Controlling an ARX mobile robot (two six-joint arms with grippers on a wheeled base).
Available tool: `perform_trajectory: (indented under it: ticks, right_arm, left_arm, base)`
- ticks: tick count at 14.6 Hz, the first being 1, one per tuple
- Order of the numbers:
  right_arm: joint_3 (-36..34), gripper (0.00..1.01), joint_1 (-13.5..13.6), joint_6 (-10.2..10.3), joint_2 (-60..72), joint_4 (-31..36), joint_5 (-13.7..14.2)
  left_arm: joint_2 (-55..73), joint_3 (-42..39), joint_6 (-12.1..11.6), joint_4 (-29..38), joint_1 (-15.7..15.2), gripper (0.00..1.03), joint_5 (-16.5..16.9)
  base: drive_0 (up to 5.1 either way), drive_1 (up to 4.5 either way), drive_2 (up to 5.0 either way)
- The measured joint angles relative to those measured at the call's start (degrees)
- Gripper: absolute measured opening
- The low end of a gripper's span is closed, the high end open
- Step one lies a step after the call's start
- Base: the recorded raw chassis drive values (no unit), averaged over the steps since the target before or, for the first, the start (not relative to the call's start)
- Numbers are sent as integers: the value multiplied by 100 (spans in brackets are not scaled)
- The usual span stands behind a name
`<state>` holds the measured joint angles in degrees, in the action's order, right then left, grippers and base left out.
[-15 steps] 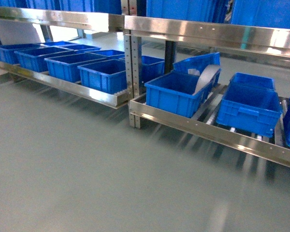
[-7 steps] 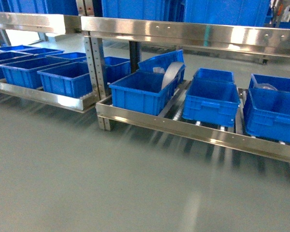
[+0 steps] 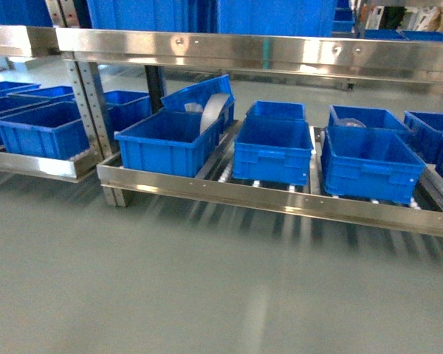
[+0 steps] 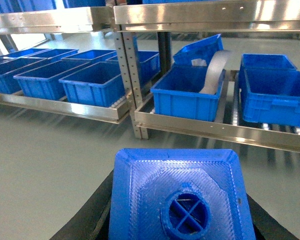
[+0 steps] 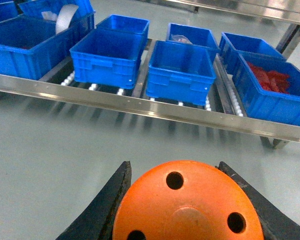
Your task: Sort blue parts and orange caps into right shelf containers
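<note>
In the left wrist view my left gripper [image 4: 180, 200] is shut on a blue part [image 4: 180, 190], its end with the round knob facing the camera. In the right wrist view my right gripper [image 5: 185, 200] is shut on an orange cap [image 5: 187, 205], flat holed top toward the camera. Ahead stands the steel shelf [image 3: 280, 203] with blue containers [image 3: 273, 151] in rows on its rollers. One container [image 5: 275, 92] at the right holds red pieces. Neither gripper shows in the head view.
A second shelf section [image 3: 37, 166] with more blue crates [image 3: 40, 129] stands to the left, past a perforated steel post [image 3: 88, 103]. A tilted crate [image 3: 199, 99] holds a grey curved sheet. An upper steel rail [image 3: 266, 51] overhangs. Grey floor [image 3: 207, 280] lies before the shelf.
The head view has swung rightward: the shelf post and left crates slid toward the left edge, and more containers came into view on the right.
</note>
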<state>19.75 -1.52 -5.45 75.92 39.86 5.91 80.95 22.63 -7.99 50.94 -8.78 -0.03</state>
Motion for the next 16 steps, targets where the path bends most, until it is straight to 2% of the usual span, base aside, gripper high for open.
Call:
perform_trajectory:
  ticks: [7,16]
  right_arm:
    - [0,44,0,0,0,0,2]
    - [0,44,0,0,-2,0,22]
  left_arm:
    - [0,0,0,4,0,45,0]
    - [0,0,0,-2,9,45,0]
  base:
    - [-149,-149,-149]
    - [0,0,0]
